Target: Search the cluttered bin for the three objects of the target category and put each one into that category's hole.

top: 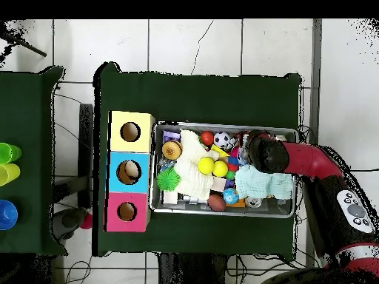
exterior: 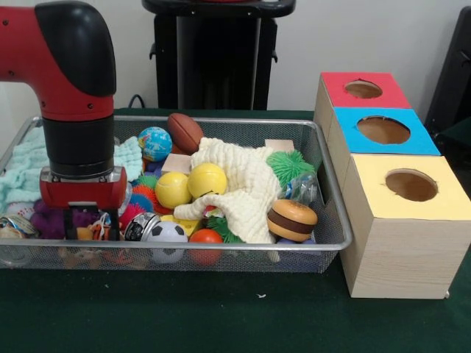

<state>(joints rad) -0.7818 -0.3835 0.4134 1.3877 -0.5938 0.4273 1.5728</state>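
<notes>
The silver wire-mesh bin (exterior: 333, 193) is full of toys; it also shows in the overhead view (top: 222, 125). My gripper (exterior: 92, 226) is down inside its left end in the front view and open. Its dark fingers (exterior: 71, 225) stand either side of a small orange-and-white thing with dark marks (exterior: 101, 220), which may be the striped plush. I cannot tell if they touch it. In the overhead view the arm (top: 265, 153) hides the gripper. The tan-brown plush shows dimly through the bin's front mesh in the front view. The red-faced hole (exterior: 363, 89) is the farthest box right of the bin (top: 126, 211).
Blue-faced (exterior: 383, 130) and yellow-faced (exterior: 411, 184) hole boxes stand next to the red one. In the bin are a cream cloth (exterior: 243, 180), a toy burger (exterior: 291, 220), yellow balls (exterior: 207, 180), a soccer ball (exterior: 168, 234), a brown football (exterior: 185, 132), a green spiky ball (exterior: 289, 166) and a mint cloth (exterior: 22, 163).
</notes>
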